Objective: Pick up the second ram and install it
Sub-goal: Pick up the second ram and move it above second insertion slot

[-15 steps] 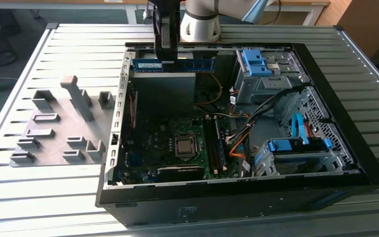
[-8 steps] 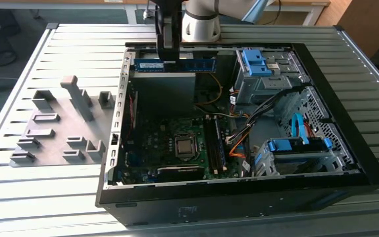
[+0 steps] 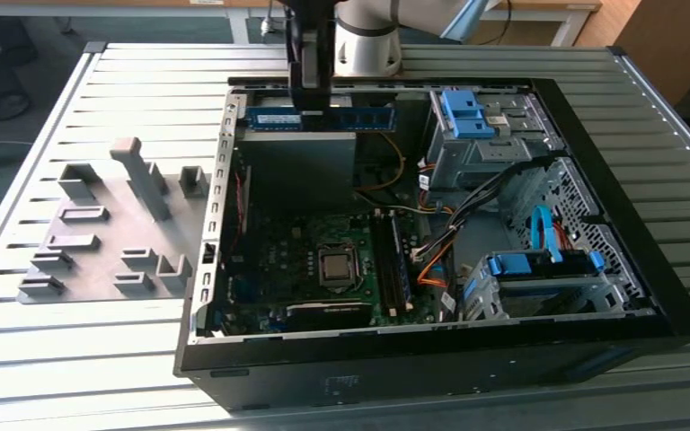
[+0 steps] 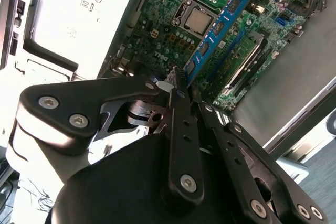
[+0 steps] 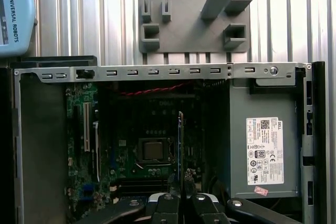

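Blue and edge-on, the second ram sits clamped in my claw, suspended above the motherboard of the open computer case.

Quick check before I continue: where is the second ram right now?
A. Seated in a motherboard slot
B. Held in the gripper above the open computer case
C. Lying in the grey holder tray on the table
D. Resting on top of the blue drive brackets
B. In the exterior view the second ram hangs level above the open computer case, and in the second wrist view the gripper is clamped on its middle above the motherboard.
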`<act>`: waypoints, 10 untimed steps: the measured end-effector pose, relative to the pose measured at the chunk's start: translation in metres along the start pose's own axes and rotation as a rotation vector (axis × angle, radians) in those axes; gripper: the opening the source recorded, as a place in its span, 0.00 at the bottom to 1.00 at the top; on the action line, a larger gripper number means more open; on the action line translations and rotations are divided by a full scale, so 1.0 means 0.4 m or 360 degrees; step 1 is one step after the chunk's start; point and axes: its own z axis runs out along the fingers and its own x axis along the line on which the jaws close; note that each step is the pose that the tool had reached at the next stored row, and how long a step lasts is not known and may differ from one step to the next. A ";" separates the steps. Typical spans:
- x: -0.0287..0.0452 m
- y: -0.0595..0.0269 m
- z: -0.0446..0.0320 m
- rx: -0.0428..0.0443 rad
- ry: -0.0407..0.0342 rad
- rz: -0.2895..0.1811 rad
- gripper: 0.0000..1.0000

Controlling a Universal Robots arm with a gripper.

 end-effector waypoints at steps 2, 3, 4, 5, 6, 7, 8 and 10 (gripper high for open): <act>0.000 -0.002 0.000 0.0000 0.0000 0.0000 0.15; 0.000 -0.003 0.000 0.0000 0.0000 0.0000 0.15; 0.000 -0.004 0.000 0.0000 0.0000 0.0000 0.15; 0.000 -0.005 0.000 0.0000 0.0000 0.0000 0.15; 0.000 -0.006 0.000 0.0000 0.0000 0.0000 0.15; 0.000 -0.007 0.000 0.0000 0.0000 0.0000 0.15; 0.000 -0.009 0.000 0.0000 0.0000 0.0000 0.15; -0.001 -0.013 0.000 0.0000 0.0000 0.0000 0.15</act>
